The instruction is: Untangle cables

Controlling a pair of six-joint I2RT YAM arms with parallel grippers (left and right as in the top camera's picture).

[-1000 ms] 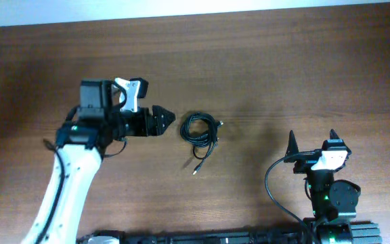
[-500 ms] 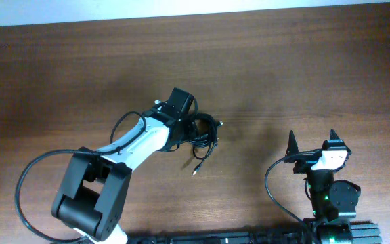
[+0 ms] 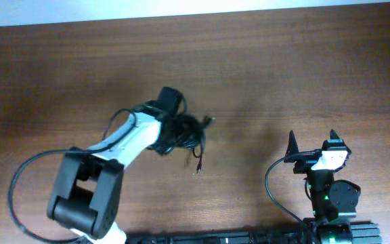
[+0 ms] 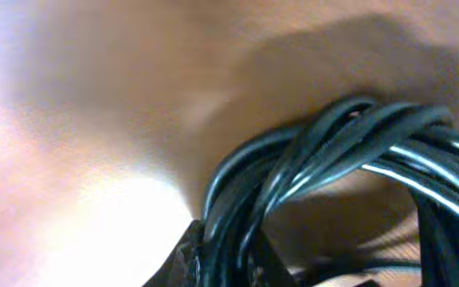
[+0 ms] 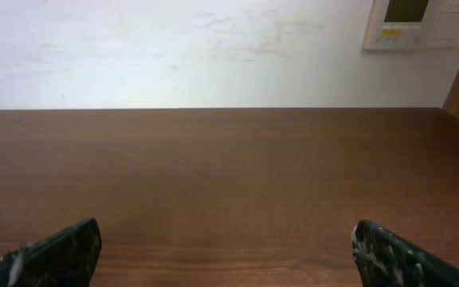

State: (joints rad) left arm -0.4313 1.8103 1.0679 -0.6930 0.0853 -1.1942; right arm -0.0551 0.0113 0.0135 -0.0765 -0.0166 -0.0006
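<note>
The black cables point(image 3: 187, 133) form one coiled bundle at the table's middle, with a plug end point(image 3: 198, 165) trailing toward the front. My left gripper point(image 3: 172, 133) sits on the coil's left side. Close up in the left wrist view, twisted strands of the cables point(image 4: 333, 151) run down between the fingers point(image 4: 183, 259), and the left gripper point(image 4: 229, 263) is shut on them. My right gripper point(image 3: 311, 137) rests at the front right, far from the coil. In its own view the right gripper point(image 5: 225, 235) is open over bare wood.
The brown wooden table point(image 3: 303, 61) stretches around the coil, and a white wall point(image 5: 213, 48) stands beyond its far edge. The left arm's white links point(image 3: 117, 146) cross the front-left area. The right arm's base point(image 3: 330, 196) sits at the front edge.
My left arm swung right onto the coil and its jaws closed on the strands. The bundle shifted slightly left and bunched up. The right arm stayed still.
</note>
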